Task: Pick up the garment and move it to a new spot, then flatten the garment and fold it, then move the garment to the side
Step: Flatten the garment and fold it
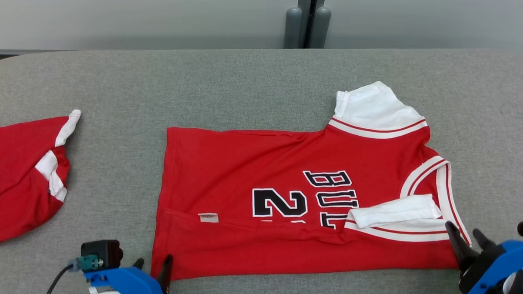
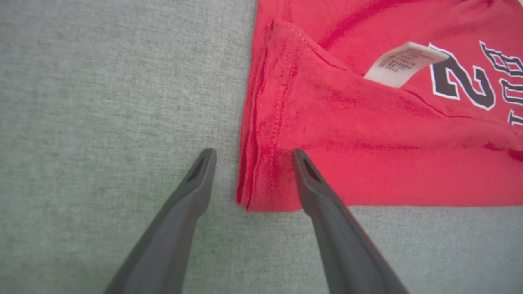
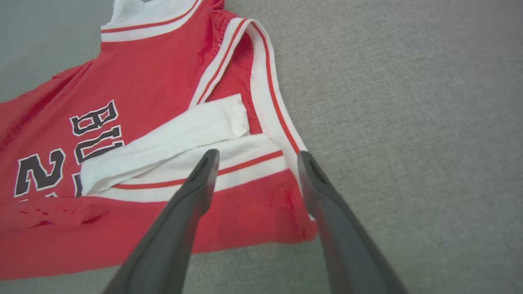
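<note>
The garment [image 1: 243,172], a red jersey, lies flat on the counter [image 1: 246,77], with its near long edge folded over the front. I judge that the first fold is done; more folding and the move aside remain. My left end effector [image 1: 153,263] and right end effector [image 1: 462,230] stand open at its near corners, grasping nothing.

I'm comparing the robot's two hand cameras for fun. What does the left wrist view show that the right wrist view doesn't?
Left wrist view: the white care label, the hemmed bottom corner, the open left gripper. Right wrist view: the folded white sleeve, striped white trim, the open right gripper. Both: the red jersey, its black number 2, the grey table.
</note>
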